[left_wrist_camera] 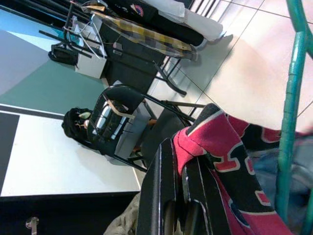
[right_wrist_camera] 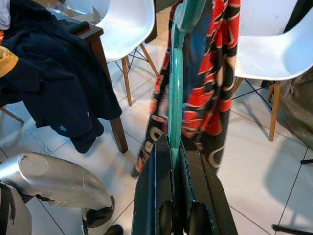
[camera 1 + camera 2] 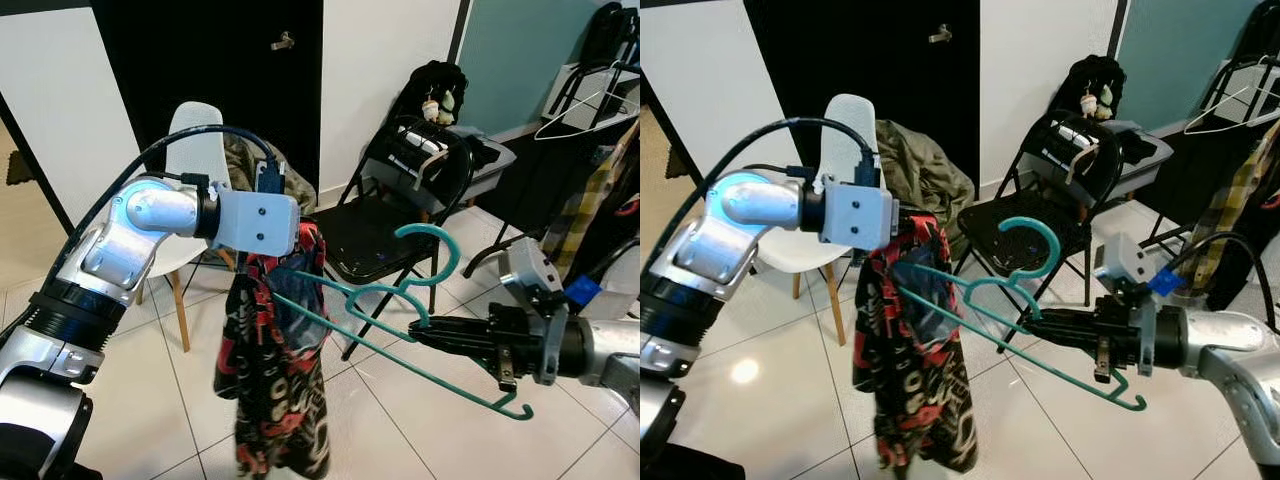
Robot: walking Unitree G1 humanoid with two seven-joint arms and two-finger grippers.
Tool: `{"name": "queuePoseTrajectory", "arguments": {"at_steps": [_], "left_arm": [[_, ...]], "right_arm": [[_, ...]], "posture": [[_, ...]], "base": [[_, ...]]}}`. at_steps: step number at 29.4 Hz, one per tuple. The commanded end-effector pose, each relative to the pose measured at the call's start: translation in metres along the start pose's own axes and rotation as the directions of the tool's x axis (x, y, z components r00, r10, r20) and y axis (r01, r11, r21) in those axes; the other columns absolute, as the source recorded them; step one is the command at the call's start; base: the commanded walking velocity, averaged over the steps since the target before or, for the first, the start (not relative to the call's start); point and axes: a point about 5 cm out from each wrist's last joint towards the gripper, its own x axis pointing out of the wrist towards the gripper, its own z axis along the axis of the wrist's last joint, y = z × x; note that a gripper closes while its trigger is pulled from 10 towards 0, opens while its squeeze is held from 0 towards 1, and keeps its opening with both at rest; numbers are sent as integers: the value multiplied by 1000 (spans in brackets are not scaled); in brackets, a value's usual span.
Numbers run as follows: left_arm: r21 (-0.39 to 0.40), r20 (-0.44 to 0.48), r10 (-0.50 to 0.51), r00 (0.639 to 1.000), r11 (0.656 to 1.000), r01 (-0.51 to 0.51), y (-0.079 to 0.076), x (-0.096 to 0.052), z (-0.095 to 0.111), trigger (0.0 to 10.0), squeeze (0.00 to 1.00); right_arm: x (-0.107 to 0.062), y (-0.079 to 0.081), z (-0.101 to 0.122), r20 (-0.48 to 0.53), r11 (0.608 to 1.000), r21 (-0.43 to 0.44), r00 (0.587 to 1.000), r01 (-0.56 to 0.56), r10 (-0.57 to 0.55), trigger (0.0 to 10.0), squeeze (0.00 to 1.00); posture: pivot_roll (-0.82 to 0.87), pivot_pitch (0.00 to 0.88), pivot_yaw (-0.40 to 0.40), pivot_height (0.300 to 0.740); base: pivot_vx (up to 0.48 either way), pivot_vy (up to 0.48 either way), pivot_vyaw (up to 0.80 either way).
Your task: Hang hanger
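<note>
- The right gripper (image 3: pixel 1032 322) is clamped narrowly on one teal hanger (image 3: pixel 1015 300), held near the base of its hook, out over the tiled floor (image 3: pixel 770 350) in front of the robot.
- The hanger is tilted, its hook upward and its far end reaching into the shirt (image 3: pixel 915 360); its near end juts out free past the gripper.
- The left gripper (image 1: pixel 178 196) is closed on a top fold of the one red-and-black shirt, which hangs down freely, its hem above the floor.
- In the left wrist view the hanger's bar (image 1: pixel 288 122) is seen just beside the pinched cloth.
- Open floor lies below and to the robot's left of the shirt.
- Just behind the shirt one white chair (image 3: pixel 845 150) is seen, with an olive garment (image 3: pixel 925 175) beside it.
- One black folding chair (image 3: pixel 1040 215) stands behind the hanger, well apart from it.
- At the far right a rack (image 3: pixel 600 70) is seen, with one white hanger (image 3: pixel 585 110) on it.
- In the right wrist view two white chairs and a dark garment (image 2: pixel 49 73) on a table edge are seen beyond the shirt.
</note>
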Motion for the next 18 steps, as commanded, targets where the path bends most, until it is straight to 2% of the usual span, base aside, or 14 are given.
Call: {"name": "queuePoseTrajectory", "arguments": {"at_steps": [1,7,9,10,11,12,13,14,15,16,18], "left_arm": [[43,35,-12,999,999,11,5,3,10,10000,0],[56,63,-62,996,997,58,0,8,15,10000,0],[65,11,-17,1000,998,16,16,-5,10,10000,0],[65,11,-17,1000,998,16,16,-5,10,10000,0],[70,-44,34,998,997,-31,29,-18,4,10000,0],[70,-44,34,998,997,-31,29,-18,4,10000,0],[74,-89,75,993,995,-68,38,-28,-1,10000,0],[74,-89,75,993,995,-68,38,-28,-1,10000,0],[80,-130,109,985,992,-100,45,-38,-5,10000,0],[80,-130,109,985,992,-100,45,-38,-5,10000,0],[93,-187,162,969,985,-147,55,-52,-10,10000,0]], "right_arm": [[6,3,1,8,999,-6,999,-41,41,10000,0],[10,2,1,7,998,-10,999,-54,54,10000,0],[10,-2,1,11,1000,-16,1000,-17,17,10000,0],[10,-2,1,11,1000,-16,1000,-17,17,10000,0],[8,-3,1,15,1000,-16,1000,5,-5,10000,0],[8,-3,1,15,1000,-16,1000,5,-5,10000,0],[6,-3,0,19,1000,-13,1000,22,-22,10000,0],[6,-3,0,19,1000,-13,1000,22,-22,10000,0],[3,-4,0,21,999,-12,999,37,-37,10000,0],[3,-4,0,21,999,-12,999,37,-37,10000,0],[-1,-5,1,23,998,-15,998,65,-65,10000,0]], "posture": [[-47,0,12,740],[-45,0,11,740],[-48,0,20,740],[-48,0,20,740],[-50,0,22,740],[-50,0,22,740],[-50,0,22,740],[-50,0,22,740],[-50,0,23,740],[-50,0,23,740],[-52,0,24,740]], "base": [[0,0,0],[0,0,0],[0,0,0],[0,0,0],[0,0,0],[0,0,0],[0,0,0],[0,0,0],[0,0,0],[0,0,0],[0,0,0]]}}
